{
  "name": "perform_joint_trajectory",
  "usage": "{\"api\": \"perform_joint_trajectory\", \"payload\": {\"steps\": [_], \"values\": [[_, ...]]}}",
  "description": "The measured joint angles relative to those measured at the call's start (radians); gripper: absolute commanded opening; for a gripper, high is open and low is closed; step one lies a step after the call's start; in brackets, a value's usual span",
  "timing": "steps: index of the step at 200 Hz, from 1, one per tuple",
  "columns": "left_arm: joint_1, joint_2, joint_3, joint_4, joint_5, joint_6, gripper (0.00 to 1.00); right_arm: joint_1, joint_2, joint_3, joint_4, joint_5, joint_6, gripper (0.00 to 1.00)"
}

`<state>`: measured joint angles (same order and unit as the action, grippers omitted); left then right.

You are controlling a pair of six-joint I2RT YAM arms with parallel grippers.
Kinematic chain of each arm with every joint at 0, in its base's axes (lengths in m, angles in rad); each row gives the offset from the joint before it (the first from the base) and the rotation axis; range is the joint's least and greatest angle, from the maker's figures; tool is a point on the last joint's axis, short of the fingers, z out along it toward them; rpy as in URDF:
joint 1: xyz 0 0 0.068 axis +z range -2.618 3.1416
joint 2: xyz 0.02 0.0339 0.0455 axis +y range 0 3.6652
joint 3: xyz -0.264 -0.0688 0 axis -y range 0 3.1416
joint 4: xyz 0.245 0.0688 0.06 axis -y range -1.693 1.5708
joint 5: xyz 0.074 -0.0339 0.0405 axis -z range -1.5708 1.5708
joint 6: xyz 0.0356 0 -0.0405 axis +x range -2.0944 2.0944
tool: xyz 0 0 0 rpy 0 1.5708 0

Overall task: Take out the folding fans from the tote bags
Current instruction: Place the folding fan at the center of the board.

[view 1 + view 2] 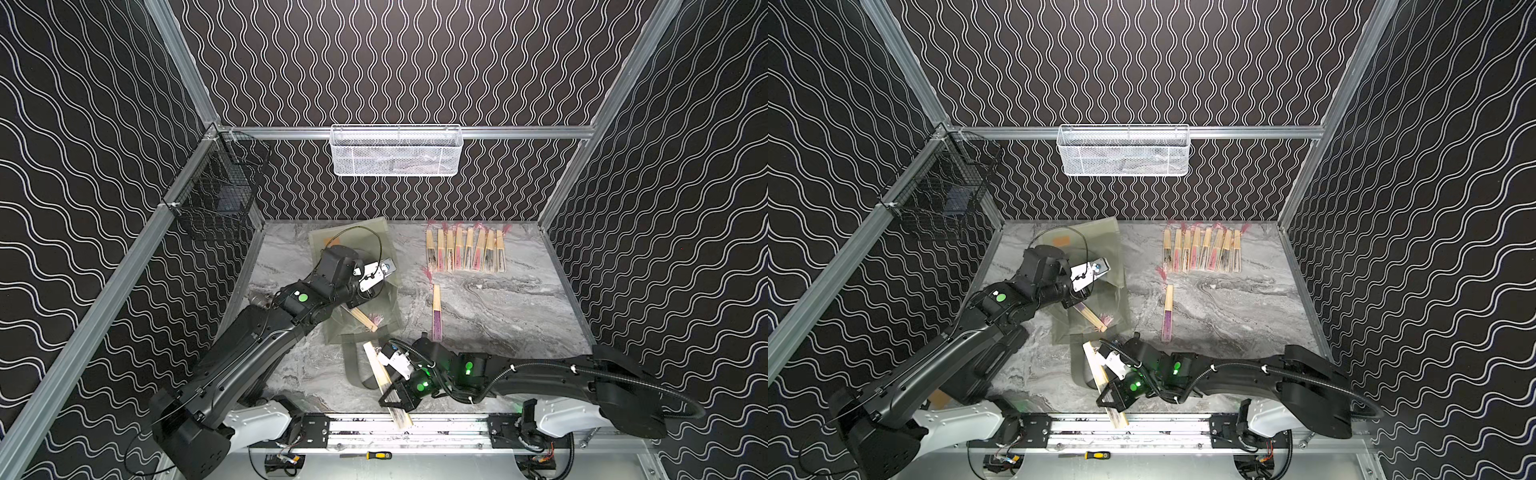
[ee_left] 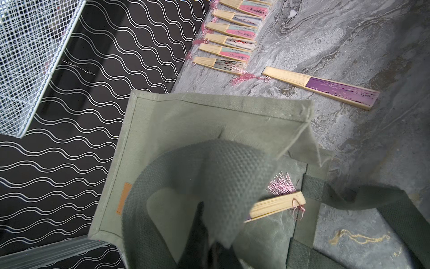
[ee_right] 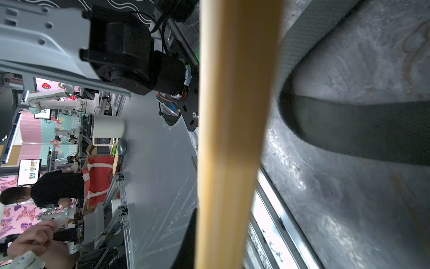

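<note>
The grey-green tote bag (image 1: 361, 241) (image 2: 186, 116) lies at the table's back left, its orange mark facing up. My left gripper (image 1: 368, 296) (image 2: 216, 251) is shut on one strap handle (image 2: 221, 167), holding that side up. At the bag's mouth one folding fan (image 1: 365, 322) (image 2: 277, 205) pokes out, pink tassel showing. My right gripper (image 1: 392, 399) is shut on another fan (image 1: 376, 365) (image 3: 235, 116) near the front edge, slanted over the rail. A purple fan (image 1: 436, 311) lies alone mid-table. Several fans (image 1: 465, 251) lie in a row at the back right.
The bag's other strap (image 1: 353, 370) (image 3: 360, 130) loops on the table beside the held fan. A white mesh basket (image 1: 395, 151) hangs on the back wall, a black wire basket (image 1: 216, 195) on the left rail. A screwdriver (image 1: 374, 455) lies below the front rail.
</note>
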<state>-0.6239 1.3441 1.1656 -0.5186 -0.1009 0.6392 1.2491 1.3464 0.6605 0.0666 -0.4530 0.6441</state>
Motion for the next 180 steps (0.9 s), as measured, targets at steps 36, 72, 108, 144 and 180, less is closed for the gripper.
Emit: {"api": "perform_joint_trajectory", "payload": {"steps": [36,72,108,144,180], "values": [[0.0,0.005,0.0,0.0,0.0,0.0,0.0,0.006,-0.072,-0.012,-0.089,0.023,-0.028,0.04],[0.0,0.006,0.0,0.0,0.0,0.0,0.0,0.006,-0.149,-0.013,-0.183,0.066,-0.059,0.03],[0.0,0.008,0.0,0.0,0.0,0.0,0.0,-0.014,-0.233,-0.004,-0.283,0.124,-0.088,0.03],[0.0,0.008,0.0,0.0,0.001,0.0,0.0,-0.132,-0.288,0.026,-0.398,0.167,-0.116,0.03],[0.0,0.008,0.0,0.0,0.001,0.0,0.0,-0.327,-0.338,0.026,-0.472,0.206,-0.151,0.03]]}}
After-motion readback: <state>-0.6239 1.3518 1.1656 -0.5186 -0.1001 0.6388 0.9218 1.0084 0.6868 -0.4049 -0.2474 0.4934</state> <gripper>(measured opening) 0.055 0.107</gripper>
